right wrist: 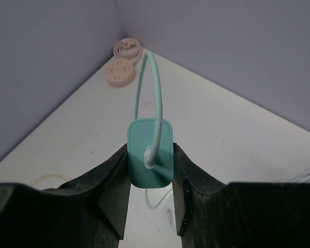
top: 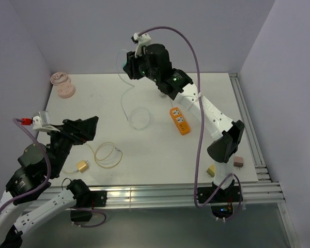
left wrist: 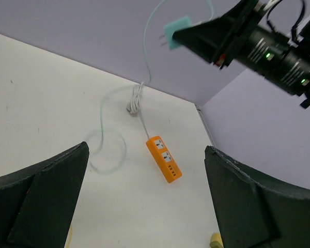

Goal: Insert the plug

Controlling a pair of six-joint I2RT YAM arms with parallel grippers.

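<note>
My right gripper (right wrist: 150, 149) is shut on a teal plug (right wrist: 150, 170), its pads on the plug's two sides. It holds the plug high above the far middle of the table (top: 125, 61). The plug's prongs point left in the left wrist view (left wrist: 175, 32). Its pale teal cable (top: 139, 118) hangs down and loops on the table. An orange power strip (top: 180, 121) lies flat right of centre, sockets up (left wrist: 164, 158). My left gripper (top: 88, 126) hovers open over the near left of the table, nothing between its fingers (left wrist: 51, 196).
A yellow plug (top: 82, 166) with a coiled yellow cable (top: 106, 155) lies below my left gripper. A pink socket block and coiled cable (top: 62, 85) sit in the far left corner. Two small adapters (top: 211, 170) lie near the right arm's base. Purple walls enclose the table.
</note>
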